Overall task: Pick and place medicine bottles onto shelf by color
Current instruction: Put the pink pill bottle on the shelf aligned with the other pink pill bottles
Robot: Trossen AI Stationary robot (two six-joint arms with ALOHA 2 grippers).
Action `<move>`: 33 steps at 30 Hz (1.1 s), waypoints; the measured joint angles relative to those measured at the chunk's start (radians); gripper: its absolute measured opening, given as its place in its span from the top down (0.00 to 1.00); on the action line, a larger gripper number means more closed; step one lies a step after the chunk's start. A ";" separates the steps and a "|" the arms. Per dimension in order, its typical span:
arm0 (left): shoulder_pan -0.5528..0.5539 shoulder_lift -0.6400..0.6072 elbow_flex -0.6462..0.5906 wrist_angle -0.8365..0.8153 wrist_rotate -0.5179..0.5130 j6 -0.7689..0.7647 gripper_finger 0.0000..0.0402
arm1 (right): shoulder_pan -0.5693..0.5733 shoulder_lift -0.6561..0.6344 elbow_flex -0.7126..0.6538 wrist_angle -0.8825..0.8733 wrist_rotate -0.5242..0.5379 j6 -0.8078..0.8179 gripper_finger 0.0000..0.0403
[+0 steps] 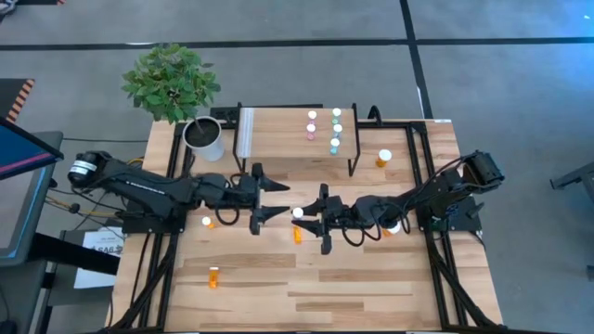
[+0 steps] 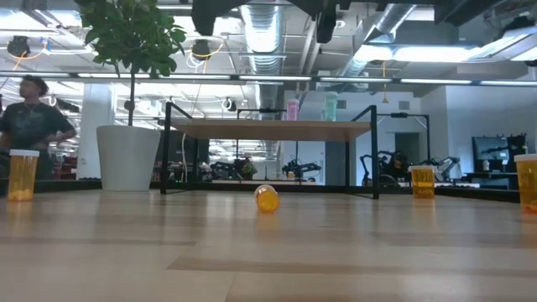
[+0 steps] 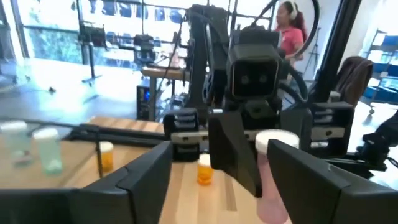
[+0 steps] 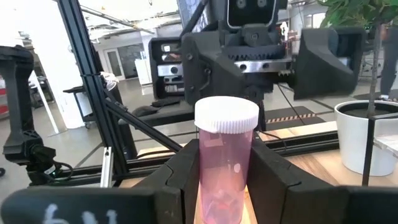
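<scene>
A pink medicine bottle with a white cap stands upright above the table's middle, with my right gripper shut on it. My left gripper faces it from the table's left, open, its fingers wide apart and touching nothing. An orange bottle lies on its side on the table just nearer than the pink one. The shelf stands at the far middle; pink and teal bottles stand upright on its right part. My right gripper pinches the pink bottle's body below the cap between its two fingers. The fingers lie level and come from the table's right. The bottle stays upright, cap up, lifted clear of the table.
Orange bottles stand on the table: right of the shelf, under my left arm, near left and under my right arm. A white plant pot stands left of the shelf. People show in the room behind.
</scene>
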 joint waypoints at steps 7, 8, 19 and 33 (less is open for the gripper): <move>0.007 0.078 0.080 -0.019 0.089 -0.025 0.25 | 0.001 0.000 0.001 -0.009 -0.005 0.000 0.67; 0.007 0.084 0.094 -0.040 0.098 -0.025 0.24 | 0.001 0.000 0.001 -0.009 -0.006 0.000 0.67; 0.007 0.083 0.145 -0.176 0.130 -0.029 0.22 | 0.000 -0.002 0.002 -0.016 -0.003 0.000 0.66; 0.049 0.085 0.145 -0.175 0.201 -0.102 0.22 | 0.000 -0.002 0.002 -0.015 0.001 0.001 0.66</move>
